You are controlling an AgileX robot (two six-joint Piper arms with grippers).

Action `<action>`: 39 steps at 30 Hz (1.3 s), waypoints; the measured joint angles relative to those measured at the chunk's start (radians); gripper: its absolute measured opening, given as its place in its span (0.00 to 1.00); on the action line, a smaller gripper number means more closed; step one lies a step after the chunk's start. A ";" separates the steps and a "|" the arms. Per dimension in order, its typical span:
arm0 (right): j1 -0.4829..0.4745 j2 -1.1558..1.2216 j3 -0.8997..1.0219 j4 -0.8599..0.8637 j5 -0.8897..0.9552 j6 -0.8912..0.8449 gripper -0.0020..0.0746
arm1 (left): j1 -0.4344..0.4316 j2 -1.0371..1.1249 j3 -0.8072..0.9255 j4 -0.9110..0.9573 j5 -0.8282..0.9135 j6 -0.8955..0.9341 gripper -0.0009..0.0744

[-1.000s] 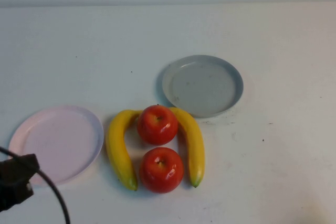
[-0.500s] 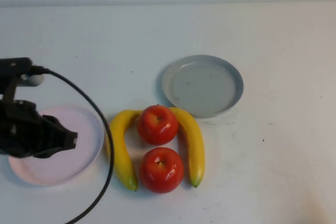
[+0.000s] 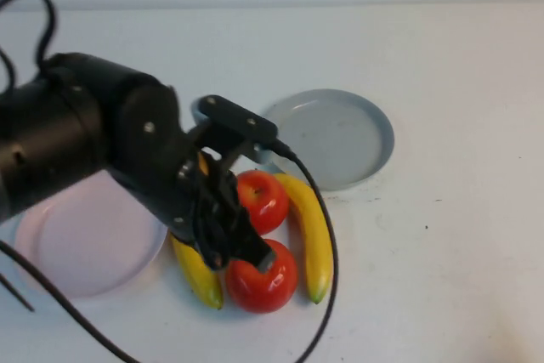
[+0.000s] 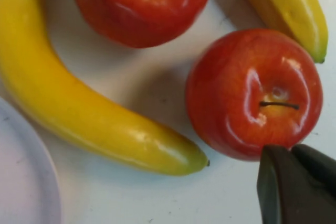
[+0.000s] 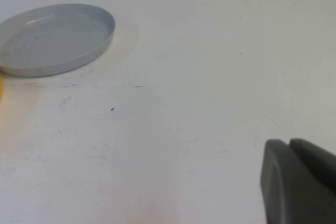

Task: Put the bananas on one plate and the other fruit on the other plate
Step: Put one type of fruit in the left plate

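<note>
Two red apples lie between two yellow bananas at the table's middle: the far apple (image 3: 263,199), the near apple (image 3: 265,283), the right banana (image 3: 311,231) and the left banana (image 3: 197,271), which is partly under my left arm. The grey-blue plate (image 3: 333,138) lies behind them and is empty. The pale pink plate (image 3: 81,240) lies to the left and is empty. My left gripper (image 3: 259,257) is shut and empty, just over the near apple (image 4: 254,93); it also shows in the left wrist view (image 4: 291,149). My right gripper (image 5: 289,142) is shut and empty over bare table, out of the high view.
My left arm's black body (image 3: 93,142) and its cable (image 3: 327,295) hang over the pink plate's far side and the fruit. The white table (image 3: 459,235) is bare to the right. The grey-blue plate (image 5: 52,38) shows in the right wrist view.
My left arm has swung from the near left corner, over the pink plate, to above the fruit. The fruit and plates have not moved.
</note>
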 joint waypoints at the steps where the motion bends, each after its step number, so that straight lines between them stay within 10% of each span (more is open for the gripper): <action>1: 0.000 0.000 0.000 0.000 0.000 0.000 0.00 | -0.030 0.022 -0.011 0.023 0.006 -0.004 0.01; 7: 0.000 0.000 0.000 0.000 0.000 0.000 0.00 | -0.122 0.084 -0.068 0.054 0.041 0.027 0.13; 15: 0.000 0.000 0.000 0.000 0.000 0.000 0.00 | -0.124 0.120 -0.088 0.060 0.060 0.033 0.85; 39: 0.000 -0.002 0.000 0.000 0.000 0.000 0.00 | -0.124 0.250 -0.098 0.138 -0.024 0.012 0.90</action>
